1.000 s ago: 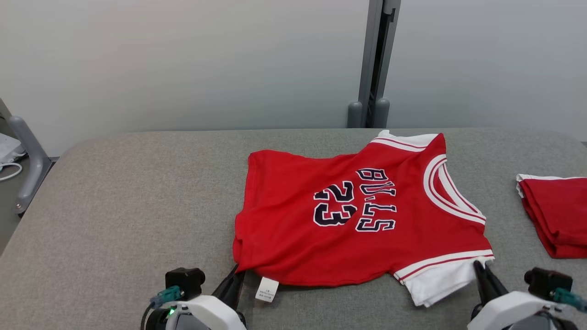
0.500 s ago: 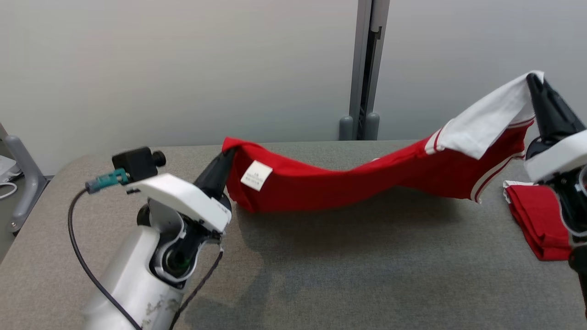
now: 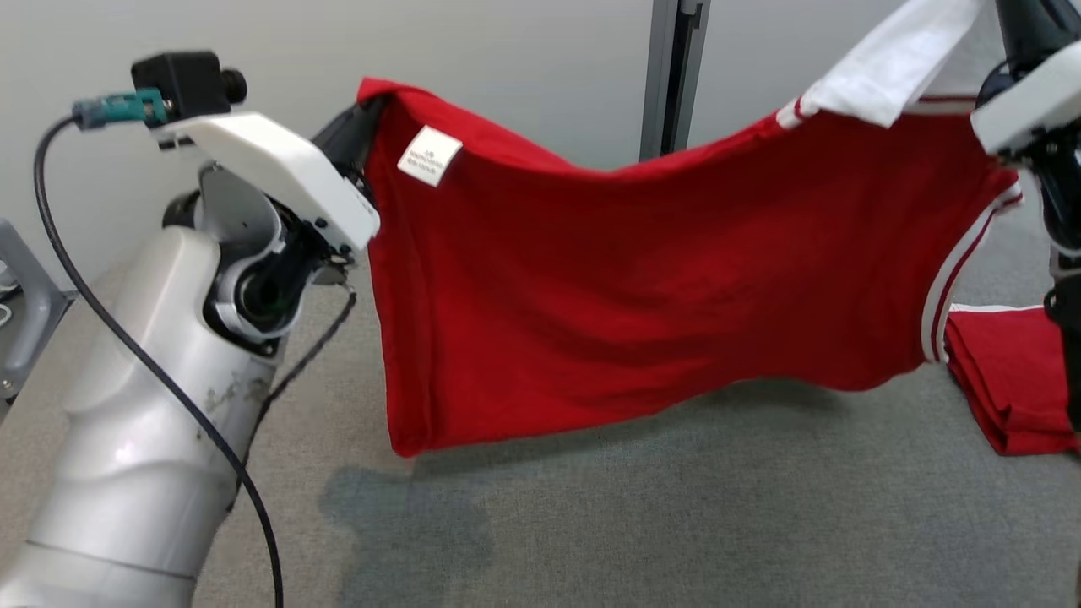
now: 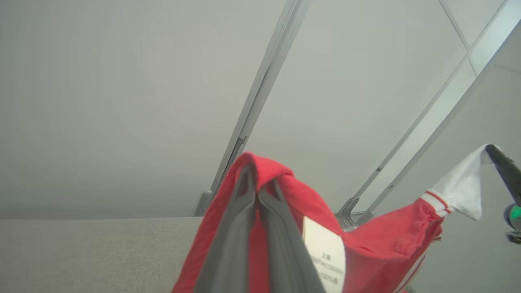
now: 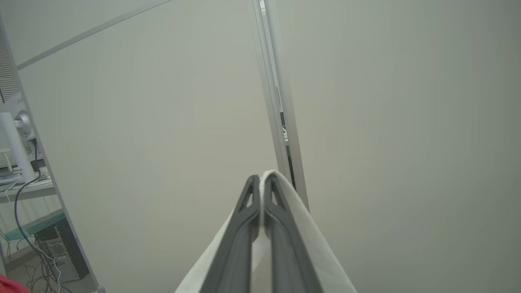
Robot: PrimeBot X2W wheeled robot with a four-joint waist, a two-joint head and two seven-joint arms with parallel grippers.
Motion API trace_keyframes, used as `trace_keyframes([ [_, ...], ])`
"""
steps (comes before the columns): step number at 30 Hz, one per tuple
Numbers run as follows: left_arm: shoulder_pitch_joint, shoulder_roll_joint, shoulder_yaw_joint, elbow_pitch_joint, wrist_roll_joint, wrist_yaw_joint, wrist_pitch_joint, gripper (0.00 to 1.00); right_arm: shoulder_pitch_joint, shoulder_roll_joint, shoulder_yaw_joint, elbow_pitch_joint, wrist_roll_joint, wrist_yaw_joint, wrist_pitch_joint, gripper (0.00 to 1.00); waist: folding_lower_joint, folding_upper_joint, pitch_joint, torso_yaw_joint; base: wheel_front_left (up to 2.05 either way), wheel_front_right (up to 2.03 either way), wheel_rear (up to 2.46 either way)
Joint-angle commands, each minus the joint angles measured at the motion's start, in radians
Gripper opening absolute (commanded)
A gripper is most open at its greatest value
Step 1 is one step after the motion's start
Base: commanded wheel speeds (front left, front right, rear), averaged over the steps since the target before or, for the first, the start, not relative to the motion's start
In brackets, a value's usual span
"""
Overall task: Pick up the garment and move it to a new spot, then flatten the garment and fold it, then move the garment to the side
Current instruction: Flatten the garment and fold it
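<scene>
The left gripper (image 4: 257,183) is clamped on one corner of the red jersey (image 3: 642,287), its fingers pressed together with red cloth bunched around the tips, just beside the white care label (image 3: 429,156). The right gripper (image 5: 260,183) is also closed, pinching the white sleeve (image 3: 895,59) at the opposite end. Between the two the jersey hangs in the air as a wide sheet, plain side toward the head camera, sagging a little along its top edge. Its lower edge hangs over the grey padded table (image 3: 676,523); whether the lowest corner, on the left, brushes the surface is hard to tell. A soft shadow lies on the table below that corner. A folded red garment (image 3: 1013,388) lies on the table at the right, near the jersey's white-striped side edge. A grey post (image 3: 671,76) stands behind the table against the pale wall
</scene>
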Motion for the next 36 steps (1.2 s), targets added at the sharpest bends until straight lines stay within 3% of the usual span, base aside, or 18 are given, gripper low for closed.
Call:
trace_keyframes([
  [1,-0.07,0.016,0.001,0.042,0.012,0.006,0.018,0.0,-0.077,0.004,0.012,0.044,0.001,0.0,0.014,0.0,0.0,-0.0001,0.045,-0.016,0.0,0.0,0.0],
  [10,-0.402,0.046,-0.008,0.239,0.097,-0.007,0.004,0.0,-0.452,0.016,0.085,0.274,-0.049,0.0,-0.06,0.0,0.0,-0.0001,0.251,-0.05,0.0,0.0,0.0],
  [17,-0.678,0.02,0.011,0.419,0.171,-0.007,-0.199,0.0,-0.746,0.039,0.094,0.481,-0.162,0.0,-0.359,0.0,0.0,-0.0001,0.408,-0.073,0.0,0.0,0.0],
  [21,-0.78,0.008,0.026,0.51,0.192,-0.02,-0.338,0.0,-0.837,0.081,0.054,0.554,-0.238,0.0,-0.431,0.0,0.0,-0.0001,0.462,-0.088,0.0,0.0,0.0],
  [25,-0.834,-0.018,0.023,0.584,0.206,-0.056,-0.44,0.0,-0.799,0.122,-0.018,0.443,-0.311,0.0,-0.434,0.0,0.0,-0.0001,0.517,-0.093,0.0,0.0,0.0],
  [28,-0.835,-0.034,0.016,0.657,0.219,-0.106,-0.509,0.0,-0.71,0.16,-0.01,0.373,-0.322,0.0,-0.434,0.0,0.0,-0.0001,0.566,-0.096,0.0,0.0,0.0],
  [36,-0.746,-0.041,-0.011,0.725,0.269,-0.141,-0.53,0.0,-0.557,0.178,0.069,0.399,-0.267,0.0,-0.434,0.0,0.0,-0.0001,0.594,-0.096,0.0,0.0,0.0],
])
